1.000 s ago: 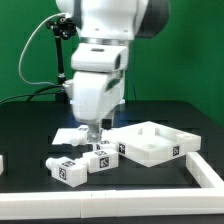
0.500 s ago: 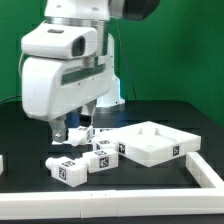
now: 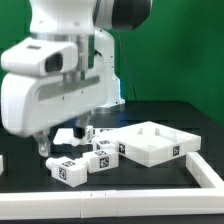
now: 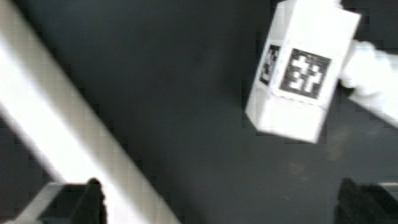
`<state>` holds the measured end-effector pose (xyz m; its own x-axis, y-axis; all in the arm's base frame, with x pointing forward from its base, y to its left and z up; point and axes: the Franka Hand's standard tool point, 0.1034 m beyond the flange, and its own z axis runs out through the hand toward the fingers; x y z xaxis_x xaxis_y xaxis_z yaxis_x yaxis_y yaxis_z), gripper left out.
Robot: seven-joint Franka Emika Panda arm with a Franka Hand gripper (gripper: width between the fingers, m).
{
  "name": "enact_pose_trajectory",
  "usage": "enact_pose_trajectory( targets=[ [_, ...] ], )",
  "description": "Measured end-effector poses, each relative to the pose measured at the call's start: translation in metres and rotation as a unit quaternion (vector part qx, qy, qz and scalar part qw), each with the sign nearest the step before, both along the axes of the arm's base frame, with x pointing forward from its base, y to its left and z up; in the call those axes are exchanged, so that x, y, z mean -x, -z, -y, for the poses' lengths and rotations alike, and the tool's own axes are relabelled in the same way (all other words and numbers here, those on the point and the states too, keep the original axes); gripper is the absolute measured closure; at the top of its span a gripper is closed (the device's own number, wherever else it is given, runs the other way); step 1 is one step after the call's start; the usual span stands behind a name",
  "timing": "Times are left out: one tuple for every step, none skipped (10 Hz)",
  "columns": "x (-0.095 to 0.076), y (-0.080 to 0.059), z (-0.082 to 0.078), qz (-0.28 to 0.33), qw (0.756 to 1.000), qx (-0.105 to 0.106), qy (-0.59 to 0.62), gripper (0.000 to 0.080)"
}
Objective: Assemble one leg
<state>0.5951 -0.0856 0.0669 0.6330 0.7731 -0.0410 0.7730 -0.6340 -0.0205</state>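
Four legs, small white blocks with black-and-white tags, lie on the black table in the exterior view: one [image 3: 68,169] at the front, one [image 3: 101,157] beside it, two [image 3: 100,133] behind. My gripper [image 3: 43,148] hangs well above the table, behind the front leg in the exterior view, apart from it. In the wrist view a leg [image 4: 299,72] lies well ahead of my gripper [image 4: 222,205]. The two dark fingertips [image 4: 75,200] stand wide apart with nothing between them.
The large flat white square piece with raised rim [image 3: 152,141] lies to the exterior view's right of the legs. The marker board [image 3: 68,133] lies behind them. A white border rail [image 3: 110,205] runs along the table's front and shows in the wrist view [image 4: 71,110].
The arm has swung toward the exterior view's left and nearer the camera. The gripper has moved from beside the rear leg to behind the front leg. The legs have not moved.
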Motion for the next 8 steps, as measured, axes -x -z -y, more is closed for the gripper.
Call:
enact_pose_trajectory(
  targets=[
    [0.031, 0.026, -0.010, -0.022, 0.999, -0.016, 0.030, 0.0150],
    [0.035, 0.036, -0.008, -0.037, 0.998, -0.027, 0.046, 0.0150],
    [0.029, 0.042, -0.010, -0.029, 0.998, -0.025, 0.046, 0.0150],
    [0.026, 0.045, -0.015, -0.028, 0.998, -0.024, 0.048, 0.0150],
    [0.024, 0.045, -0.016, -0.025, 0.998, -0.024, 0.044, 0.0150],
    [0.023, 0.044, -0.010, -0.024, 0.999, -0.022, 0.043, 0.0150],
    [0.020, 0.043, -0.003, -0.017, 0.999, -0.022, 0.038, 0.0150],
    [0.019, 0.044, 0.000, -0.011, 0.999, -0.021, 0.037, 0.0150]
  ],
)
